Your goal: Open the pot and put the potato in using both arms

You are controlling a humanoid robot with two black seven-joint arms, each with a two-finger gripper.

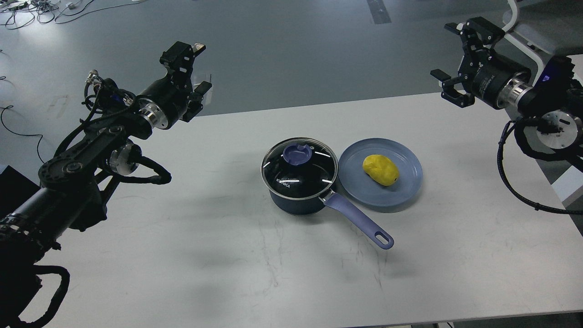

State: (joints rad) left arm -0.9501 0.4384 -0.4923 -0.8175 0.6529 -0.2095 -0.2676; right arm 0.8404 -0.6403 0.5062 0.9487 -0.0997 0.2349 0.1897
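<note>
The dark navy pot (296, 200) stands mid-table with its glass lid (299, 167) on it, blue knob up. Its lavender handle (360, 221) points to the front right. The yellow potato (380, 169) lies on a blue-grey plate (405, 182) just right of the pot. My left gripper (196, 67) is open and empty, raised above the table's far left edge, far from the pot. My right gripper (451, 59) is open and empty, raised beyond the table's far right edge, well away from the plate.
The white table (227, 255) carries only the pot and plate. A white chair frame (524, 45) stands behind my right arm. Cables (27, 9) lie on the grey floor at the far left.
</note>
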